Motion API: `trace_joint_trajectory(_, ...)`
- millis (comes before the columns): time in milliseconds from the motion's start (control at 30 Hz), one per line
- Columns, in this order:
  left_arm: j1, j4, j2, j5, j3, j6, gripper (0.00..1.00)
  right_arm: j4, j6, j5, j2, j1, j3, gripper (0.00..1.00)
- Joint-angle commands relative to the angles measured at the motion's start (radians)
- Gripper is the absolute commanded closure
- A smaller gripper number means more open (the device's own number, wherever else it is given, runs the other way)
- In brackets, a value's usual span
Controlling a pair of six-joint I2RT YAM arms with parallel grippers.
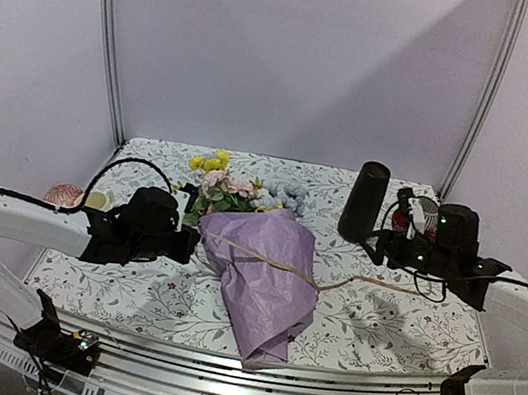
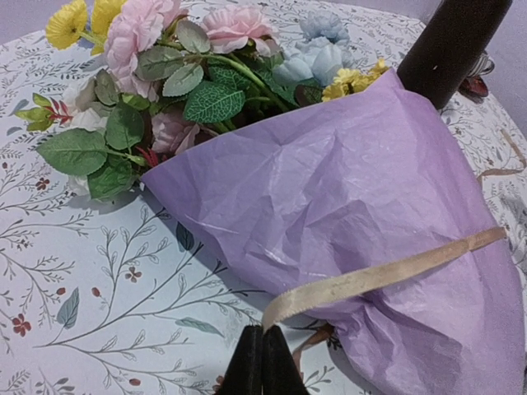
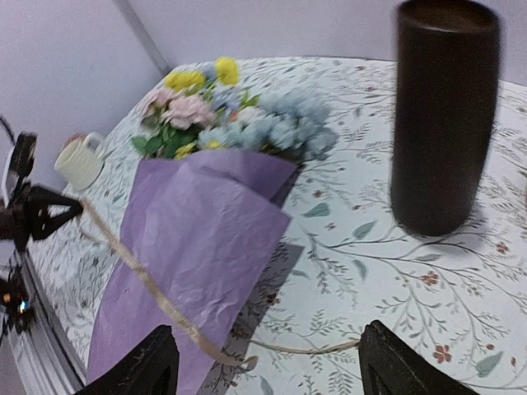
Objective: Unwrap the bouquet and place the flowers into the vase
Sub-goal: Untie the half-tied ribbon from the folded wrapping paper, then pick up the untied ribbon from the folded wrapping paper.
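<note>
At the far left of the tabletop (image 1: 128, 281), which is covered by a leaf-printed cloth, a pale mug (image 1: 97, 198) is seen beside a pinkish, shell-like object (image 1: 64, 193). Just to the right, the left fingers (image 2: 247, 366) are pressed together, and the tan string (image 2: 370, 276) is pinched at their tips. From there it is drawn straight across the purple paper.

The bouquet (image 1: 261, 278) is laid flat in the middle of the tabletop, with its pointed end turned toward the near edge and its open end toward the back. The crinkled paper is wrapped around the stems. The flowers (image 1: 230, 187) are spread out of the open end onto the cloth. Yellow and pink heads are seen to the left, pale blue ones to the right, and green leaves among them.

Past the bouquet, the string is trailed loosely along the cloth toward the right arm. The vase (image 1: 363, 202) is stood upright on the back right part of the tabletop, near the blue blooms but apart from them. A small ribbed cup (image 1: 413, 214) with red beneath it is partly hidden behind the right arm. The right fingers (image 3: 148, 366) are held wide apart over the cloth in front of the vase, and nothing is gripped. The loose string is seen lying on the cloth between them.
</note>
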Motion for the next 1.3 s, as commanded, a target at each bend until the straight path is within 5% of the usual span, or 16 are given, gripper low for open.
trace_joint_trajectory(0,0.016,-0.002,-0.009,-0.002,-0.008,-0.002,1.0,-0.072,-0.135,-0.117,0.098,0.095,0.063,0.27)
trace_joint_trajectory(267,0.015,0.002,-0.001,0.001,-0.005,-0.004,1.0,-0.144,-0.226,-0.098,0.304,0.224,0.135,0.4)
trace_joint_trajectory(667,0.016,0.006,0.006,-0.002,-0.003,-0.002,1.0,-0.092,-0.268,-0.152,0.421,0.238,0.148,0.44)
trace_joint_trajectory(1267,0.016,0.001,0.007,-0.007,0.002,0.002,1.0,-0.062,-0.281,-0.187,0.561,0.244,0.22,0.72)
